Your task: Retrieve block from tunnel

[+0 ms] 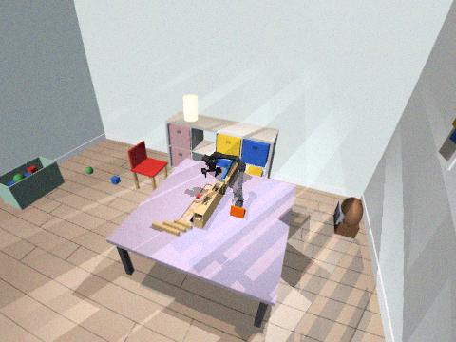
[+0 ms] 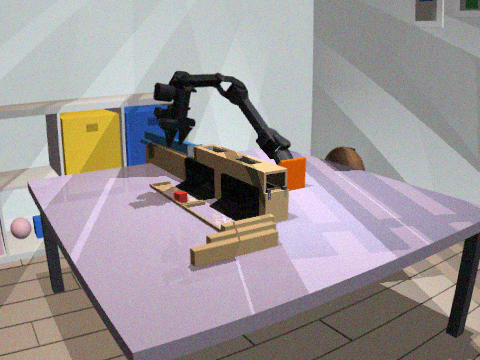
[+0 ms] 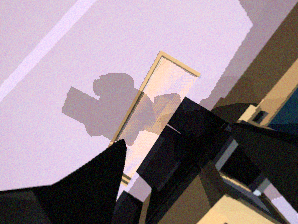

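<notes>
- a pale lilac table (image 1: pixel 228 266) (image 2: pixel 150 300) (image 3: pixel 40 60) with dark legs, crossed by bands of light and shadow
- on it, a long wooden housing (image 1: pixel 205 209) (image 2: pixel 276 205) (image 3: pixel 227 215), running from near to far
- just left of that, a shallow tray (image 1: pixel 191 207) (image 2: pixel 197 212) (image 3: pixel 133 102) with a thin wooden rim, lying flat
- at the near left, three wooden rods (image 1: pixel 165 229) (image 2: pixel 235 247), side by side
- right of the housing, an orange panel (image 1: pixel 237 212) (image 2: pixel 296 173), upright
</notes>
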